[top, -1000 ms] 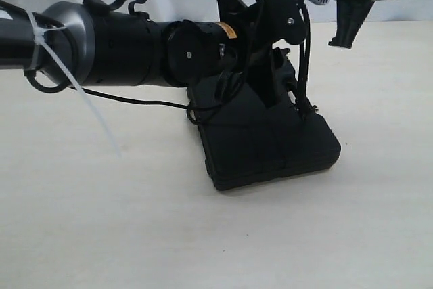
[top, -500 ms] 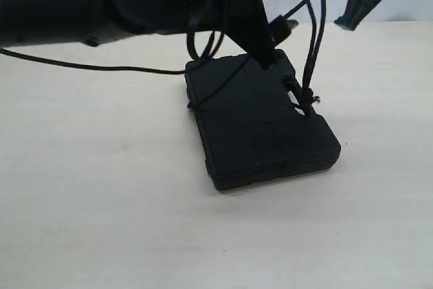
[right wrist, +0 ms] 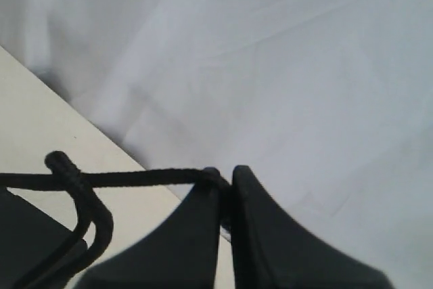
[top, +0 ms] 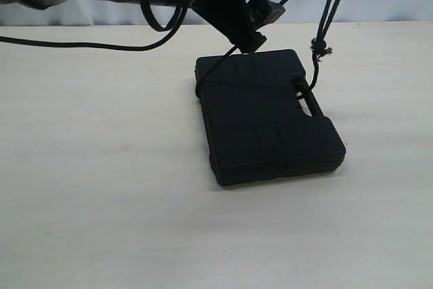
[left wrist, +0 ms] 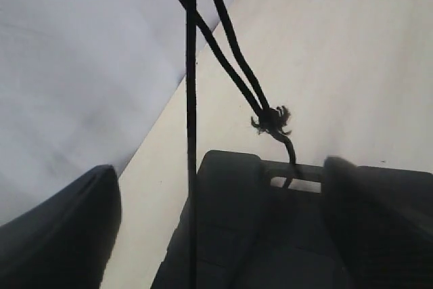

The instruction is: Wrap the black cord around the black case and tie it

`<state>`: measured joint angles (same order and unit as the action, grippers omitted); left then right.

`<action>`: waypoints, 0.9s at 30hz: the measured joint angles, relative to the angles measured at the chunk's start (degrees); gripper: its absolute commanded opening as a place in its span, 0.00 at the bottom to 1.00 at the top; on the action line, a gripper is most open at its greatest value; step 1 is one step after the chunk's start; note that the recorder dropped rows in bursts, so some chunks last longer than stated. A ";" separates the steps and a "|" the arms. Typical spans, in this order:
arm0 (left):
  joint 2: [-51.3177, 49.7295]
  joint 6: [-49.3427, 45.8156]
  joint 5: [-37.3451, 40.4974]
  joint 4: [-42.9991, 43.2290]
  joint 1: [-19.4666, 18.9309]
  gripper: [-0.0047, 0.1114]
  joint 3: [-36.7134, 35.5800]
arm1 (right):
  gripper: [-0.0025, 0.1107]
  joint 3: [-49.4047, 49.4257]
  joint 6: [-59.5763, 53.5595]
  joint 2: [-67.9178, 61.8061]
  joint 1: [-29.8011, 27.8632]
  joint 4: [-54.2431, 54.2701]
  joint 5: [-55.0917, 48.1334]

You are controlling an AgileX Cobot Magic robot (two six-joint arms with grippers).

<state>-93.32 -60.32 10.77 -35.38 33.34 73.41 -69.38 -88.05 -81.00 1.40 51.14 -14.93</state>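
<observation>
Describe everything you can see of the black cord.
The black cord is thin, long and looks braided. One length rises from the handle slot of the black case to a frayed knot. Above the knot, two strands climb side by side. The right claw is shut on the cord, pinching a taut stretch beside a small end knot. Another taut strand slants down to the case's far corner.

Matt moulded plastic, ribbed, for the black case [top: 267, 116]. Braided fibre, rough, partly frayed, for the black cord [left wrist: 191, 133]. Pale, smooth, matt counter [top: 101, 187]. White, softly creased cloth backdrop [right wrist: 270, 65].
</observation>
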 measured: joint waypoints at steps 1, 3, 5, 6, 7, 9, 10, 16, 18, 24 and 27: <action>0.00 0.00 0.09 -0.29 0.00 0.70 0.00 | 0.06 0.00 0.00 0.57 0.00 -0.01 -0.90; 0.00 0.00 -0.21 -0.84 0.00 0.70 0.00 | 0.06 0.00 0.00 1.43 0.00 0.17 -2.76; 0.00 0.00 -0.96 -0.96 0.00 0.70 0.00 | 0.06 0.00 0.00 2.03 0.00 0.17 -4.82; 0.00 0.00 -1.17 -0.96 0.00 0.70 0.00 | 0.06 0.00 0.00 2.40 0.00 0.17 -5.66; 0.00 0.00 -1.32 -0.96 0.00 0.70 0.00 | 0.06 -0.09 0.00 2.67 0.00 0.17 -6.41; 0.00 0.00 -1.46 -0.96 0.00 0.70 0.00 | 0.06 -0.09 -0.66 3.45 0.45 0.17 -7.13; 0.00 0.00 -1.46 -0.96 0.00 0.70 0.00 | 0.06 -0.09 -1.34 3.84 1.12 0.17 -7.26; 0.00 -0.22 -1.83 -0.96 0.21 0.70 0.00 | 0.06 -2.23 -2.92 5.19 6.36 0.28 -8.69; 0.00 -0.81 -2.47 -0.96 0.21 0.70 0.00 | 0.06 -2.80 -3.00 5.19 7.64 0.28 -8.95; 0.00 -1.19 -4.45 -0.96 0.21 0.70 0.00 | 0.06 -3.26 -3.84 5.27 11.73 0.39 -9.23; 0.00 -1.23 -6.10 -0.96 0.21 0.70 0.00 | 0.06 -3.26 -4.22 5.32 13.69 0.54 -9.23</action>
<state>-93.32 -61.55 4.68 -36.34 33.55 73.41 -72.64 -92.27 -75.68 15.09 51.68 -24.16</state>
